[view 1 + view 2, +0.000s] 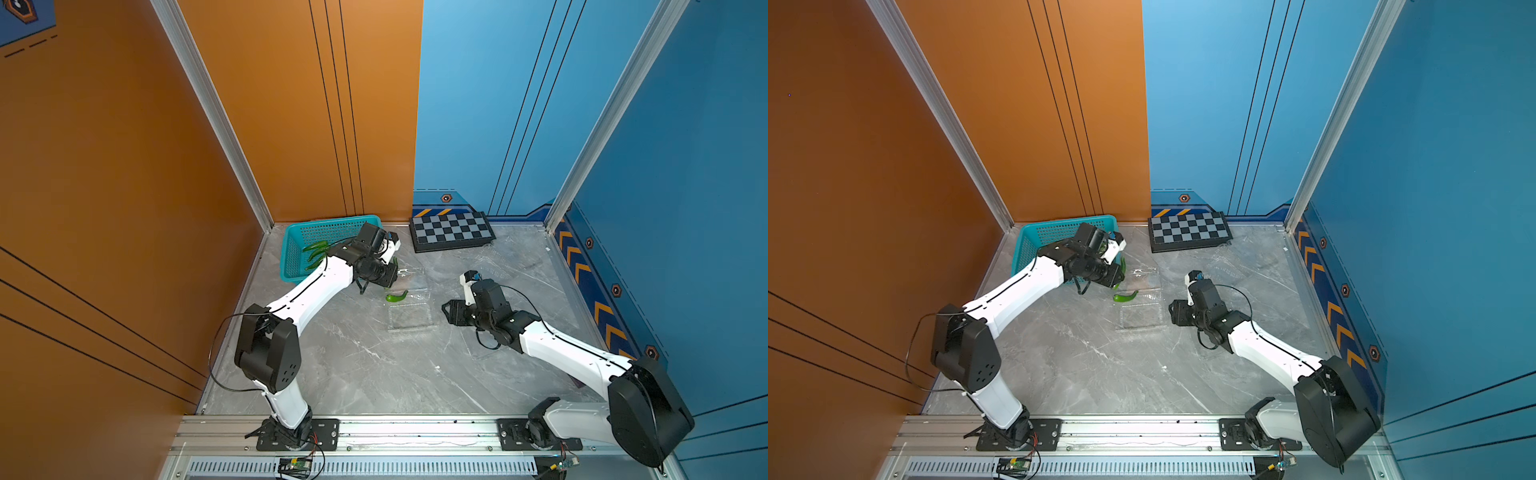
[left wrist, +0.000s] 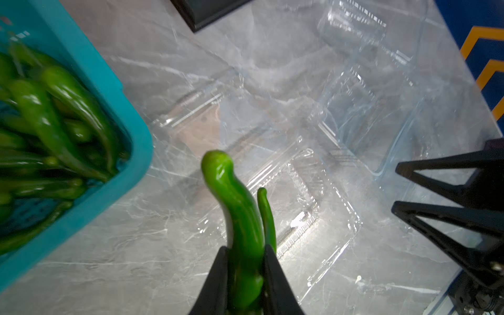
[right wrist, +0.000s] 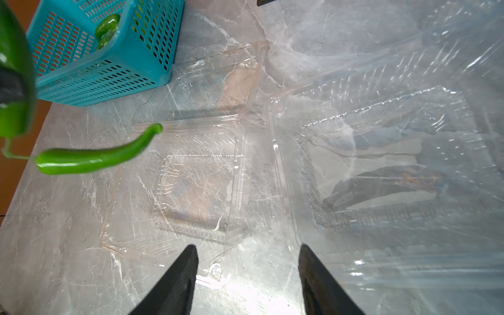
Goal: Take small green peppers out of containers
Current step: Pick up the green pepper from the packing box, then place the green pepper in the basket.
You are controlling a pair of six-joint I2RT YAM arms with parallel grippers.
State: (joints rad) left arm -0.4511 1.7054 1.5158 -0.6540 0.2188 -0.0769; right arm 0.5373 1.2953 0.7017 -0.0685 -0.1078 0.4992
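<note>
Left gripper point(image 2: 245, 246) is clamped on a fat green pepper point(image 2: 231, 196). The pepper pokes out past the fingertips, over the grey marble table point(image 1: 374, 374) and just beside the teal basket point(image 2: 122, 114). A slimmer second pepper point(image 2: 266, 215) runs alongside it, tight against one finger. Pinched or only hanging there, I can't tell. From the right wrist camera that slim one reaches across the rim of the open clear box point(image 3: 191, 191), with its thin stem curling back toward the held one.

The basket sits in the far left corner, and a pile of peppers point(image 2: 54, 117) lies inside it. In both top views the left arm's wrist covers the basket's near corner and hides the fingers. A whole small pepper shows below it, over the left side of the open box, with a bit more green beside the wrist.

That open box lies flat on the table between the two arms, lid folded back and nothing inside. Two more clear boxes point(image 2: 368, 109) sit just beyond it toward the right wall. They are hard to make out against the marble, one so close to the right wrist camera that it fills half that view.

Right gripper point(image 3: 246, 249) is empty, jaws partly open, low over the table just off the right side of the open box. Only marble and the box's corner tab show between its fingers.

A black-and-grey chessboard point(image 1: 451, 232) lies flat by the back wall, well apart from the action. Yellow chevrons point(image 1: 582, 266) run along the foot of the blue right wall.
</note>
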